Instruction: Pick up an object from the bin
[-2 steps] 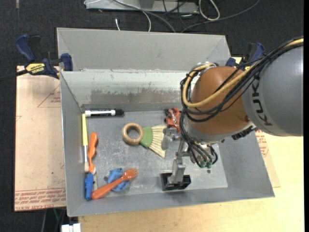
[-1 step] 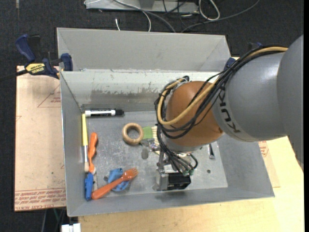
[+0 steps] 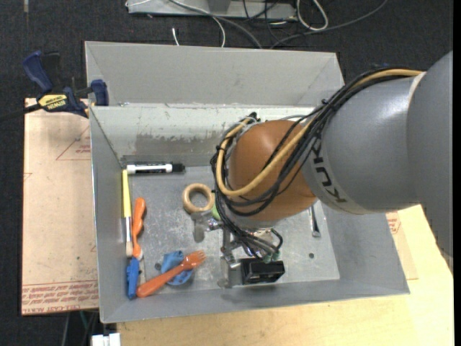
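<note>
My gripper (image 3: 230, 259) hangs under the orange wrist cover, low over the bin floor near the front middle. A small black boxy thing (image 3: 263, 271) on its right is part of its own mount. Just left of the gripper lie an orange-handled tool (image 3: 171, 274) and a blue piece (image 3: 173, 263) across each other. A beige tape roll (image 3: 197, 197) lies flat a little behind the gripper.
Along the left wall lie a white marker with black cap (image 3: 153, 169), a thin yellow stick (image 3: 124, 197), an orange tool (image 3: 137, 218) and a blue piece (image 3: 132, 277). A thin metal thing (image 3: 315, 225) lies at the right. The arm covers the bin's right middle.
</note>
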### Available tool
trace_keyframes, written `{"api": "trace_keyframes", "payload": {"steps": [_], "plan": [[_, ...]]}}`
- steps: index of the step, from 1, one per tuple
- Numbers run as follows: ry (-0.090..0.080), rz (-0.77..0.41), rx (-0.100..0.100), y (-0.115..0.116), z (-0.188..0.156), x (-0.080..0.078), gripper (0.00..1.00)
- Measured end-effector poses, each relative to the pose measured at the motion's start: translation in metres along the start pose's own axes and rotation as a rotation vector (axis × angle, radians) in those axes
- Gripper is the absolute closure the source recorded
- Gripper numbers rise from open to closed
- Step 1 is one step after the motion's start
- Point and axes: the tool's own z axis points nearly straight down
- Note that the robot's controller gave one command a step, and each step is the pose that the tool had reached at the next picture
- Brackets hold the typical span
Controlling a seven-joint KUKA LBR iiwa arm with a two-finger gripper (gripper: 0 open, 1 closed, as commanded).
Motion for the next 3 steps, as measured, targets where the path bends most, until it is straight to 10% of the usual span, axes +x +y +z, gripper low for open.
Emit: {"api": "trace_keyframes", "payload": {"steps": [1,2,3], "plan": [[0.003,-0.177,-0.004,0.053,0.032,-0.015,0.00],[-0.014,-0.212,0.001,0.037,0.075,-0.029,0.00],[-0.009,-0.179,-0.005,0.031,0.074,-0.028,1.00]]}}
